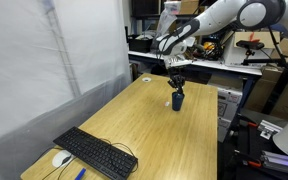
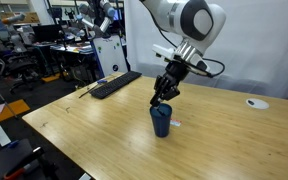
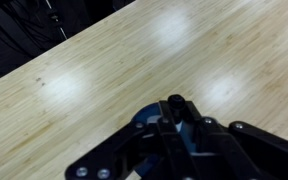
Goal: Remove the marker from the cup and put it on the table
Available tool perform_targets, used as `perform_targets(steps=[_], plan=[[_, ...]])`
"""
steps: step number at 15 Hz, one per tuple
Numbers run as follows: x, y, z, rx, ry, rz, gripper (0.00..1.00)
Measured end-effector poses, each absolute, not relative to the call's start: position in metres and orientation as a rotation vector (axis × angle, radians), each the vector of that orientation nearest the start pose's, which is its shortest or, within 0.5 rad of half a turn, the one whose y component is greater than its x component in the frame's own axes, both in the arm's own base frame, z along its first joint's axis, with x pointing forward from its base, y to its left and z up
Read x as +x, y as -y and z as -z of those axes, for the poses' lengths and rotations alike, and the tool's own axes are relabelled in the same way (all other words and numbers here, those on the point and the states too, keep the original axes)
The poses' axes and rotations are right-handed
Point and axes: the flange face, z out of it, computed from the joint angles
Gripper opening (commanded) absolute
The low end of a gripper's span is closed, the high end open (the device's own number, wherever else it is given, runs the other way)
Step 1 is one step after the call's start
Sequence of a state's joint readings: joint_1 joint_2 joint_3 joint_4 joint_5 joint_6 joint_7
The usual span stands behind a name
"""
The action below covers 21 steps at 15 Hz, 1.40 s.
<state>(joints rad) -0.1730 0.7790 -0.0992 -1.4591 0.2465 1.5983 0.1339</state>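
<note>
The jaws are pinching something, though the wrist view shows only dark linkage over a blue rim. The gripper hangs just above the cup, which stands upright on the table. We can make out the marker between the fingertips, reaching into the cup. Recommended: keep the shaft clamped firmly, and lift vertically without dragging the rim.

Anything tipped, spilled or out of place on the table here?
Nothing stands out. The cup stands upright on the table with the gripper at its mouth, and no spill shows. The keyboard lies flat near one end.
</note>
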Motion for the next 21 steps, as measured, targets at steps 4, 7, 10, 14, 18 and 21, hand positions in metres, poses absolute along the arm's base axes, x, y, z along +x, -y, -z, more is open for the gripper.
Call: perform_targets(steps=[4, 7, 10, 14, 18, 21], plan=[[0.629, 0.138, -0.238, -2.715, -0.683, -0.888, 0.05], [0.630, 0.136, -0.269, -2.715, -0.686, -0.878, 0.05], [0.632, 0.131, -0.297, -2.732, -0.679, -0.830, 0.05], [0.641, 0.091, -0.313, -2.795, -0.579, -0.716, 0.05], [0.645, 0.037, -0.273, -2.879, -0.440, -0.605, 0.05], [0.638, 0.017, -0.233, -2.938, -0.388, -0.488, 0.05]])
